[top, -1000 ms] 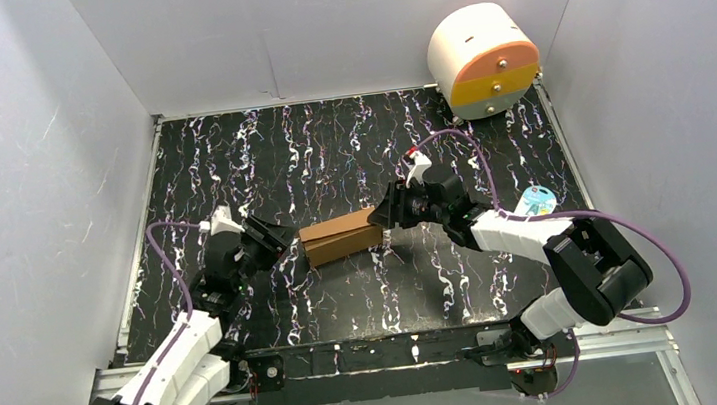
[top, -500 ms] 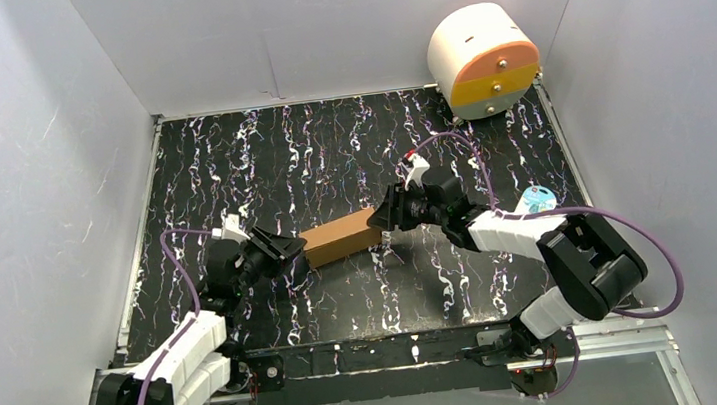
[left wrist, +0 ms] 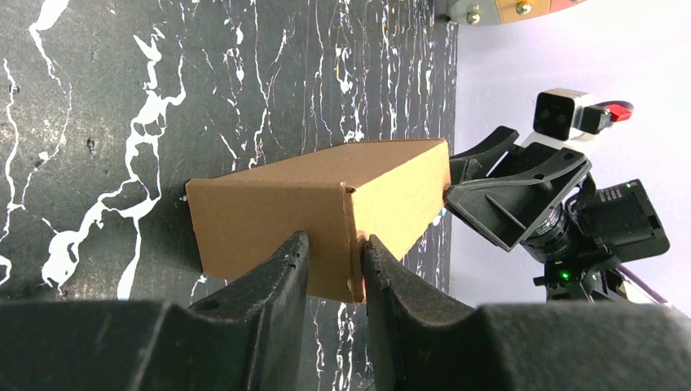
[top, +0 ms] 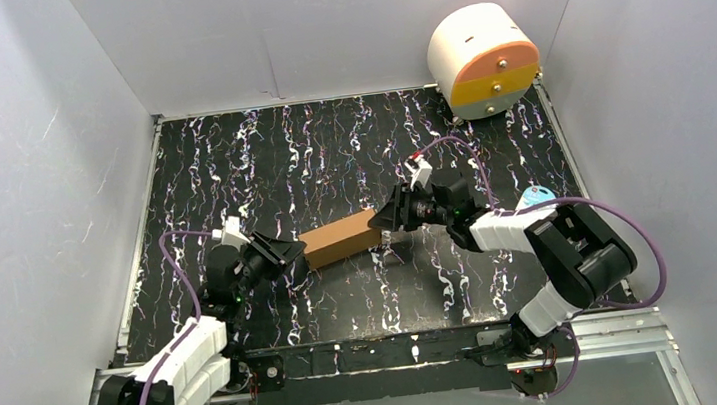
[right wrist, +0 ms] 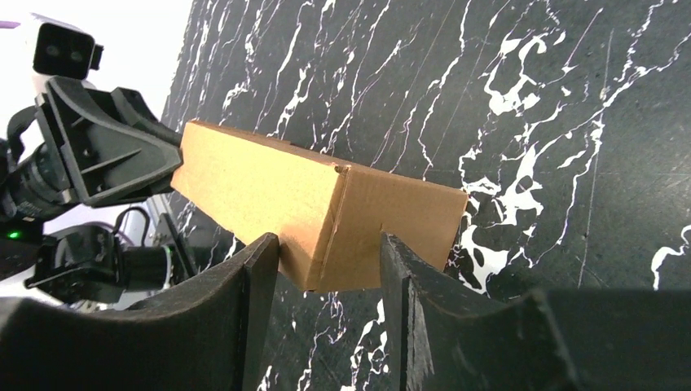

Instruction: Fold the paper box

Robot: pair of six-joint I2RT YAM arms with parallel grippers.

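Note:
The paper box (top: 341,237) is a small closed brown carton lying aslant in the middle of the black marbled table. My left gripper (top: 291,249) is at its left end. In the left wrist view the jaws (left wrist: 336,244) stand a narrow gap apart, straddling the box's (left wrist: 269,212) near corner; one finger (left wrist: 281,269) is in front of the end face. My right gripper (top: 383,222) is at the right end. In the right wrist view it (right wrist: 330,244) stands open wider, and the box's (right wrist: 269,191) corner shows between the tips with a gap on each side.
A white cylinder with an orange-and-yellow face (top: 482,57) stands at the back right corner. A small light-blue object (top: 538,196) lies beside the right arm. White walls close in the table on the left, back and right.
The left jaws have narrowed a good deal and that arm has drawn slightly back toward its base. The box has not visibly turned. The right gripper has barely moved.

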